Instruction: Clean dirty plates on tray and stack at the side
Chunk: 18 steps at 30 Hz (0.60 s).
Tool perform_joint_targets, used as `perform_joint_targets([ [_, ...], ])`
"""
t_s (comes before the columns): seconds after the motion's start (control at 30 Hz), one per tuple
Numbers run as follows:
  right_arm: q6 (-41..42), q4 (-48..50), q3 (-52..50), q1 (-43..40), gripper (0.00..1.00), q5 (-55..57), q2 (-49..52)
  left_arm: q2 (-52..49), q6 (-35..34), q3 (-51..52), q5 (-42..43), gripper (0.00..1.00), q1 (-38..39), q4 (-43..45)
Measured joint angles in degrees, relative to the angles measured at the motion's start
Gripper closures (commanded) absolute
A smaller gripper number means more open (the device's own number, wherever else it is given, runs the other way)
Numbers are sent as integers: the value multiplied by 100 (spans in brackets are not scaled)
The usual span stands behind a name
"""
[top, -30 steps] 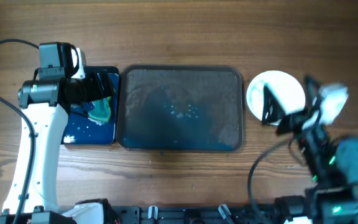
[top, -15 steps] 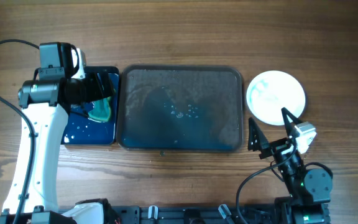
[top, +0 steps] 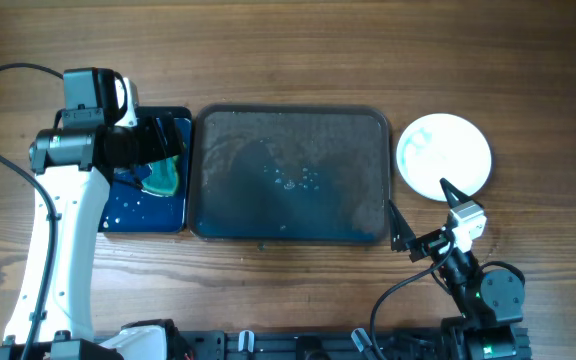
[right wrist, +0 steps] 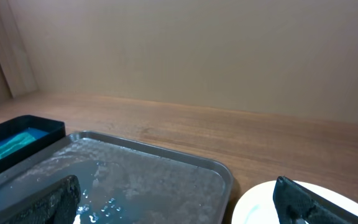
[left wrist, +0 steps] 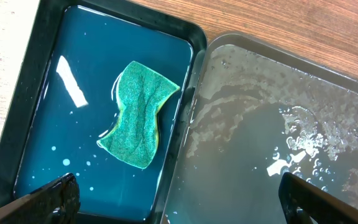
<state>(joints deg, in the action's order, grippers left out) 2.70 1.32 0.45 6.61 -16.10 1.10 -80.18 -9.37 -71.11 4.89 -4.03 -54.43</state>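
The large dark tray [top: 363, 125] lies in the middle of the table, wet and soapy, with no plate on it; it also shows in the left wrist view [left wrist: 328, 93] and the right wrist view [right wrist: 185, 168]. A white plate stack [top: 444, 153] with faint teal smears sits on the table right of the tray; its edge shows in the right wrist view [right wrist: 260, 205]. I cannot tell how many plates are in it. My left gripper [left wrist: 179, 199] is open and empty above the seam between the two trays. My right gripper [top: 423, 220] is open and empty, held well above the table near the tray's front right corner.
A smaller black tray with blue water [top: 118, 205] sits left of the big tray and holds a green sponge [top: 161, 177], also in the left wrist view [left wrist: 138, 115]. Bare wooden table lies behind and in front. The arm bases stand at the front edge.
My right arm has drawn back from over the plate stack toward the front edge and lowered. The plate stack now shows uncovered. The left arm has not moved.
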Motion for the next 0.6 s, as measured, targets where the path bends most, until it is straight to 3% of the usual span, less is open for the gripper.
perform_joint_targets([
  [0.6,-46,0,0,0,0,0,0,0,2,0,-2,0,0,0],
])
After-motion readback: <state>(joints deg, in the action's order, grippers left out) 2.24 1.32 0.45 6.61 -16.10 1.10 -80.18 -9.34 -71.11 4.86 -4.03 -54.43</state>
